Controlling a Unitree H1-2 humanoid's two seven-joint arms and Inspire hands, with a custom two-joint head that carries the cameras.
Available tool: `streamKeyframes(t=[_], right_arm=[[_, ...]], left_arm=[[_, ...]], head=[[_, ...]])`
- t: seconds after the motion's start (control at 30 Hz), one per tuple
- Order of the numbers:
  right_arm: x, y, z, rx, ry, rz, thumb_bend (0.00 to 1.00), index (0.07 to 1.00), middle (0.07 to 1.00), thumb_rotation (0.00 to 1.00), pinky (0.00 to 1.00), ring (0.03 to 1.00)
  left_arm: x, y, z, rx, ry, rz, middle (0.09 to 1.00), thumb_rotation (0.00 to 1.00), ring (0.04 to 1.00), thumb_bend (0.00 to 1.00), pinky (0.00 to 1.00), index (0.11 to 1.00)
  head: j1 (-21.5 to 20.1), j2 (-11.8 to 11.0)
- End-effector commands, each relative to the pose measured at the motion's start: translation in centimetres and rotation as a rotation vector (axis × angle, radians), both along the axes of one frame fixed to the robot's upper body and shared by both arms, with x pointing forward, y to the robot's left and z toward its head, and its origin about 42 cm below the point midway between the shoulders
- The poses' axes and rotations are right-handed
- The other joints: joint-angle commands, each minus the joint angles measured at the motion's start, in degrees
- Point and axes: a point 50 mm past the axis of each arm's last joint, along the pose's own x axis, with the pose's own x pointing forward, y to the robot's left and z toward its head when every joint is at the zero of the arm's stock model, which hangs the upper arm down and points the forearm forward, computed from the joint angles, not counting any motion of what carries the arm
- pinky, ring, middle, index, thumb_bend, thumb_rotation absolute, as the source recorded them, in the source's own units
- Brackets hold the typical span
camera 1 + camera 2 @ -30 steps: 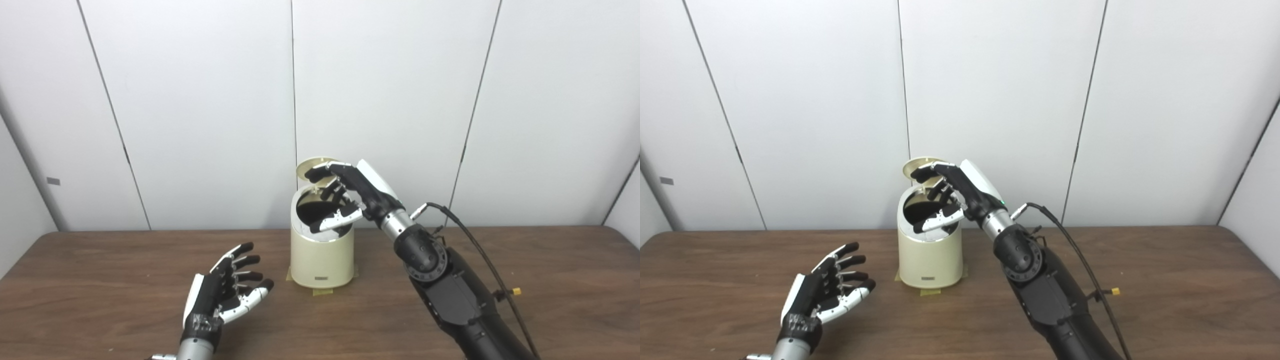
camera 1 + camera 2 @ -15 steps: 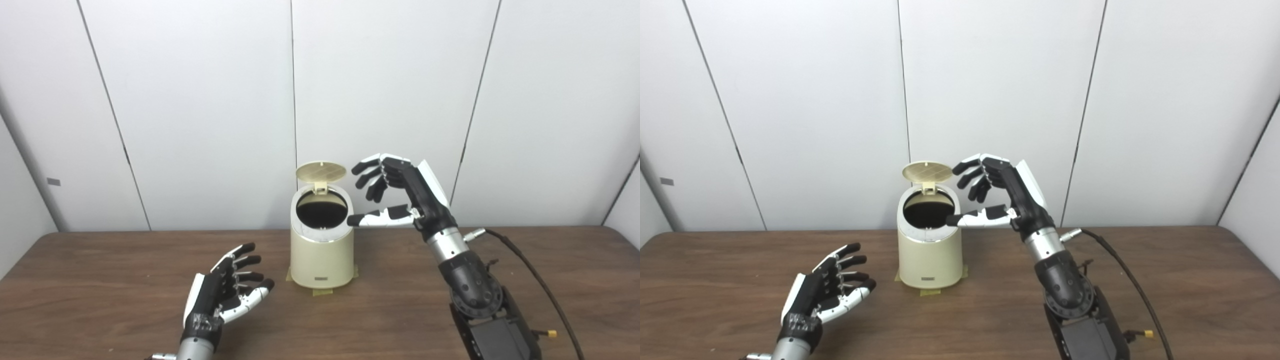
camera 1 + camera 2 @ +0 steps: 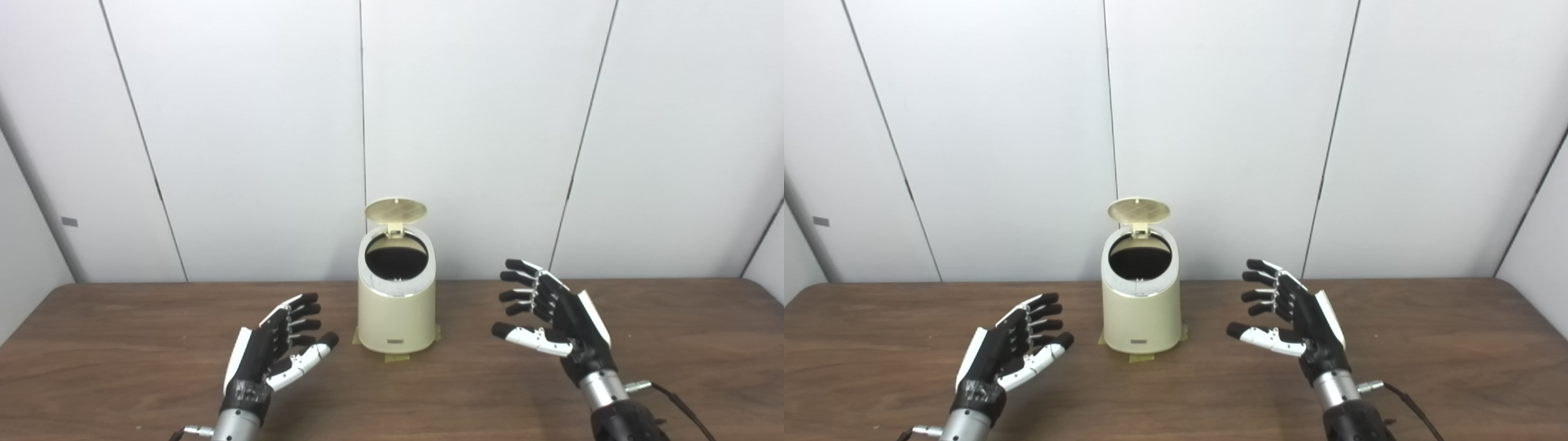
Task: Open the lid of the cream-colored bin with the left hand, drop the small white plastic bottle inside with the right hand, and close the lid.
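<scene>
No bottle shows anywhere now; I judge it lies inside the bin (image 3: 396,312), whose lid (image 3: 395,210) stands upright. A second ago my right hand (image 3: 554,318) hung over the opening; it has dropped back near the table (image 3: 122,343), fingers spread, empty. My left hand (image 3: 269,352) waits open. Closing remains.

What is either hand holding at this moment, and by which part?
Nothing is held. The left hand and the right hand are both open, fingers apart, on either side of the cream-colored bin, touching nothing.
</scene>
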Motion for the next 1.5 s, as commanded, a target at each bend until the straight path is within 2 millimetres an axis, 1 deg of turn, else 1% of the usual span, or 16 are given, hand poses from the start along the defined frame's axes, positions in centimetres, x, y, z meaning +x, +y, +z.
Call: streamKeyframes(t=[0.0,0.17,0.27,0.33,0.43,0.67,0.8,0.9,0.93,1.03,1.1,1.17,1.27,1.33,1.4,1.47], right_arm=[[0.6,0.9,2.0,0.029,-0.108,0.027,0.89,0.808,0.802,0.32,0.62,0.696],[0.3,2.0,1.0,0.071,-0.087,0.026,0.94,0.850,0.834,0.32,0.62,0.722],[0.0,2.3,0.7,0.095,-0.084,0.028,0.95,0.864,0.858,0.30,0.62,0.744],[-0.1,2.2,0.6,0.098,-0.080,0.028,0.95,0.868,0.867,0.29,0.63,0.755],[-0.1,2.2,0.7,0.095,-0.077,0.027,0.95,0.866,0.865,0.29,0.64,0.753],[-0.2,2.1,0.5,0.091,-0.074,0.027,0.95,0.862,0.870,0.29,0.60,0.744],[-0.3,2.0,0.6,0.100,-0.076,0.024,0.95,0.855,0.865,0.29,0.61,0.739],[-0.4,2.1,0.8,0.099,-0.075,0.022,0.95,0.847,0.861,0.29,0.62,0.733],[-0.4,2.1,0.8,0.098,-0.074,0.020,0.96,0.848,0.861,0.30,0.62,0.732],[-0.5,2.2,0.8,0.094,-0.074,0.017,0.96,0.846,0.858,0.30,0.61,0.721],[-0.5,2.2,0.9,0.092,-0.073,0.017,0.96,0.846,0.858,0.31,0.61,0.717],[-0.7,2.4,1.1,0.088,-0.074,0.013,0.96,0.845,0.857,0.31,0.61,0.712],[-0.8,2.5,1.3,0.081,-0.078,0.011,0.94,0.845,0.846,0.30,0.63,0.685],[-0.8,2.6,1.3,0.084,-0.078,0.011,0.94,0.845,0.843,0.30,0.64,0.678],[-0.8,2.6,1.4,0.086,-0.077,0.012,0.94,0.845,0.844,0.30,0.64,0.672],[-0.8,2.7,1.4,0.094,-0.074,0.012,0.94,0.844,0.841,0.30,0.64,0.667]], left_arm=[[0.9,-0.4,2.2,-0.003,-0.100,-0.032,0.823,0.29,0.772,0.73,0.69,0.837],[1.0,-0.4,2.6,0.004,-0.121,-0.029,0.850,0.30,0.823,0.78,0.70,0.867],[1.7,-0.1,4.0,0.076,-0.164,-0.038,0.901,0.34,0.878,0.85,0.75,0.908],[2.6,0.0,5.6,0.119,-0.194,-0.052,0.929,0.37,0.905,0.89,0.77,0.925],[4.6,-0.1,8.9,0.171,-0.249,-0.088,0.969,0.38,0.953,0.97,0.80,0.947],[9.1,-2.1,16.2,0.340,-0.344,-0.141,0.990,0.35,0.982,0.98,0.87,0.969],[10.6,-3.8,18.8,0.491,-0.372,-0.130,1.000,0.41,0.987,1.00,0.83,0.965],[11.3,-5.0,20.1,0.542,-0.370,-0.130,1.000,0.43,0.986,1.00,0.84,0.966],[11.5,-5.3,20.5,0.572,-0.375,-0.132,1.000,0.43,0.988,1.00,0.84,0.967],[12.2,-6.1,21.2,0.650,-0.389,-0.152,1.000,0.47,0.999,1.00,0.93,0.977],[12.5,-6.5,21.4,0.684,-0.387,-0.159,0.986,0.48,1.000,1.00,0.91,0.946],[12.9,-7.0,21.5,0.721,-0.382,-0.169,0.942,0.48,0.964,1.00,0.88,0.898],[13.4,-7.5,21.3,0.757,-0.359,-0.197,0.908,0.47,0.913,1.00,0.79,0.865],[13.5,-7.6,21.0,0.798,-0.344,-0.209,0.902,0.46,0.922,1.00,0.79,0.857],[13.5,-7.7,20.7,0.875,-0.349,-0.211,0.908,0.46,0.980,1.00,0.85,0.860],[13.4,-7.8,20.5,0.965,-0.365,-0.207,0.912,0.46,0.996,1.00,0.94,0.860]], head=[[0.2,0.0],[0.5,0.0],[0.5,0.0],[0.3,-0.2],[0.1,-0.3],[-0.2,-0.5],[-0.6,-0.6],[-0.8,-0.6],[-0.8,-0.6],[-1.0,-0.5],[-1.1,-0.5],[-1.2,-0.5],[-1.4,-0.4],[-1.4,-0.3],[-1.4,-0.3],[-1.5,-0.3]])
